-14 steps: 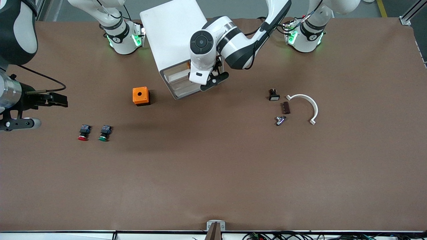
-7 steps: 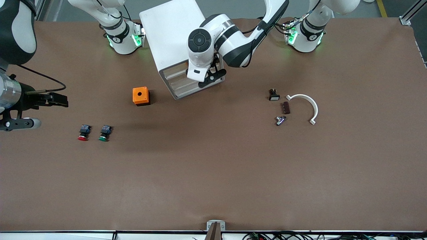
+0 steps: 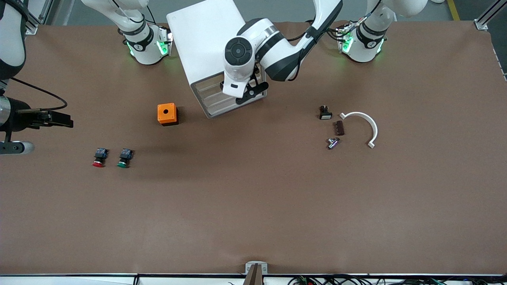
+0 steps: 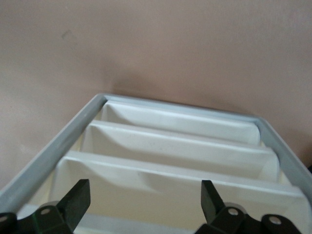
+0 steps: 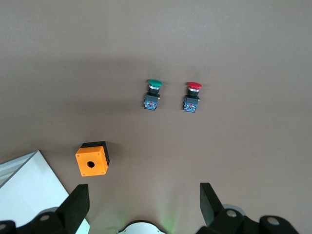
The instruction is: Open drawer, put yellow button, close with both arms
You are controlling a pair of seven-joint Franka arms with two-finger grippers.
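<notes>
White drawer fronts fill the space between the left gripper's (image 3: 253, 92) spread, empty jaws as it hangs at the cabinet (image 3: 206, 35) face, apparently shutting the drawer (image 4: 161, 187); the yellow button is unseen, likely inside. Right gripper (image 3: 59, 118), jaws spread, waits high over the table's (image 3: 253, 206) right-arm end

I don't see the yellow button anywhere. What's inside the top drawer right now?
Nothing can be seen inside: the drawer looks shut and only its front shows. The left tool hangs open before it. No yellow button is visible on the table.
</notes>
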